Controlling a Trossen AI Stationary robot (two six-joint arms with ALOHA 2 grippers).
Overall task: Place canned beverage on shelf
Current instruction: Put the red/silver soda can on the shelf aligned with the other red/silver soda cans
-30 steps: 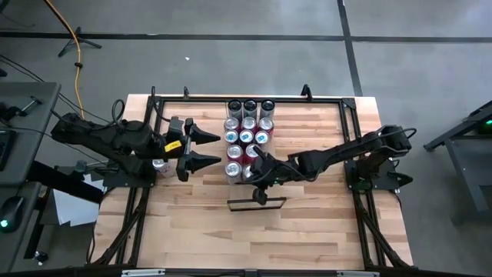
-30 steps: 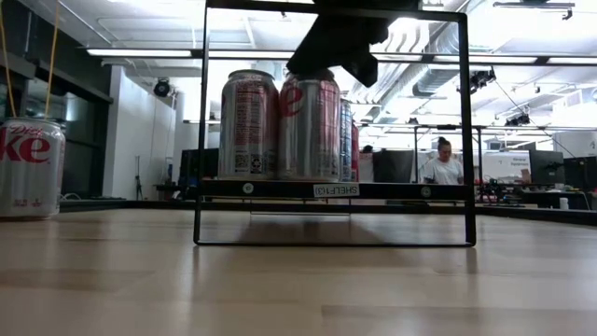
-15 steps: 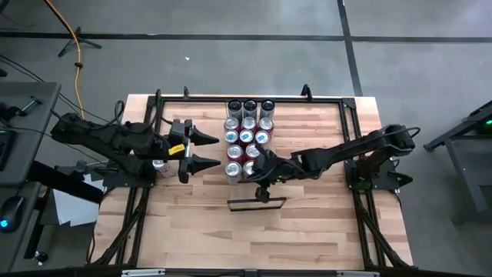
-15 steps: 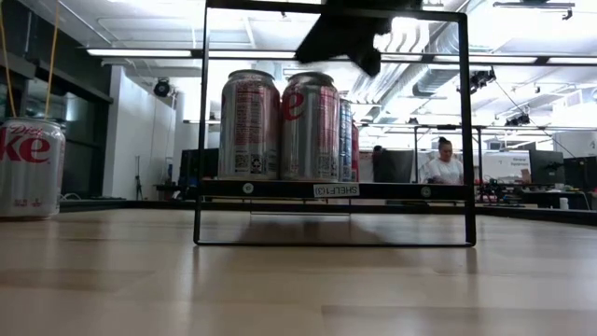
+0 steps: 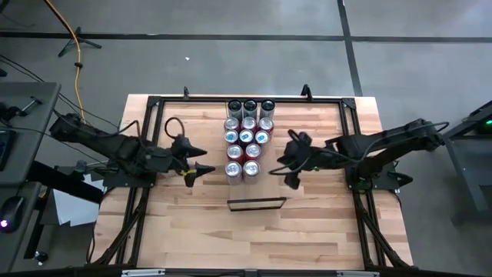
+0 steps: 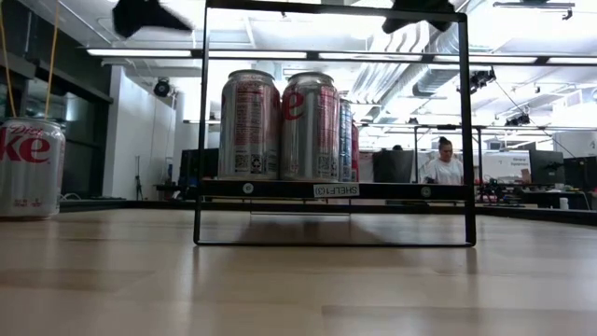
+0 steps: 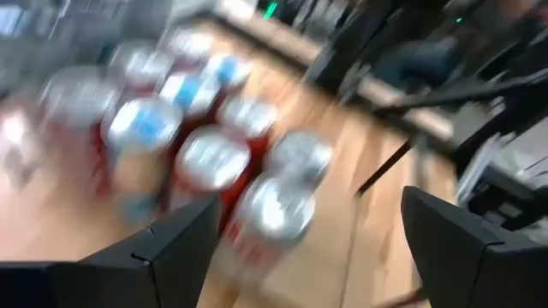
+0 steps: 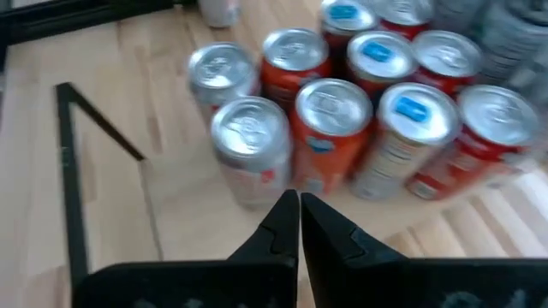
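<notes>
Both pincers seen from the high view: the left pincer (image 5: 201, 158) sits left of centre with its fingers spread wide and holding nothing, tips pointing toward the cans (image 5: 247, 138). The right pincer (image 5: 290, 160) sits right of centre, fingers closed together on nothing, just to the right of the cans. The cans stand in three columns at the upper middle of the table (image 5: 323, 223). One more can (image 5: 159, 165) stands apart at the left, mostly hidden under the left arm. A black frame (image 5: 257, 204) stands below the cans, near the frame's centre.

Low view: two cans, a silver one (image 6: 249, 125) and a red-lettered one (image 6: 312, 125), stand side by side on the shelf (image 6: 336, 189), upright and touching or nearly so, with more behind them. A Diet Coke can (image 6: 30, 168) stands on the table at the far left. A person (image 6: 442, 164) sits in the room at the right.

Left wrist view: blurred; wide-set fingers (image 7: 171, 244) frame the can tops (image 7: 205, 158).

Right wrist view: closed fingertips (image 8: 291, 218) point at the near silver can (image 8: 251, 145), not touching it.
</notes>
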